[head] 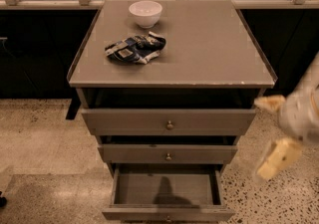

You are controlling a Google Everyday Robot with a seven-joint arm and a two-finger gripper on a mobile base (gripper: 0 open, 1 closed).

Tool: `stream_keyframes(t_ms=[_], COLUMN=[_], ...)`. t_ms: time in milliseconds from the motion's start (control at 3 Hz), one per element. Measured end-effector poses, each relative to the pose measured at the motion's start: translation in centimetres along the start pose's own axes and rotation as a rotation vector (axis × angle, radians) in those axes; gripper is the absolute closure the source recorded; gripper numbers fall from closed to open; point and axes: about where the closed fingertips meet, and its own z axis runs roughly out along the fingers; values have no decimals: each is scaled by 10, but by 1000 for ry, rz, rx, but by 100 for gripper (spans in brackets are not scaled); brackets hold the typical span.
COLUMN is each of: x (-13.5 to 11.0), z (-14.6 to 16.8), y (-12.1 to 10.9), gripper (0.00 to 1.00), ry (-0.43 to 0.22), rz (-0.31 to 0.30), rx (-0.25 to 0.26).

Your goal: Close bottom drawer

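Observation:
The bottom drawer (167, 212) of the grey cabinet (209, 44) is pulled out toward me. Its grey box interior (167, 188) is empty, with a shadow on the floor of it. Its brass knob sits at the frame's bottom edge. My gripper (272, 133) hangs in the air to the right of the cabinet, level with the top and middle drawers and not touching anything. Its two cream fingers (279, 157) stand apart with nothing between them.
The top drawer (169, 121) and middle drawer (168, 154) each stick out a little. A white bowl (145, 13) and a crumpled blue snack bag (135, 49) lie on the cabinet top. Speckled floor lies on both sides. A railing and dark windows run behind.

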Motion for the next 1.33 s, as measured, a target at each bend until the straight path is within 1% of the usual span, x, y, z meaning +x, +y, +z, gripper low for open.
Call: stream_keyframes(t_ms=[333, 667, 1333], x=[63, 82, 81], z=[76, 95, 95], y=[31, 29, 28], gripper=[0, 19, 65], ry=[-146, -162, -162], rz=[198, 257, 254], rx=[-44, -15, -13])
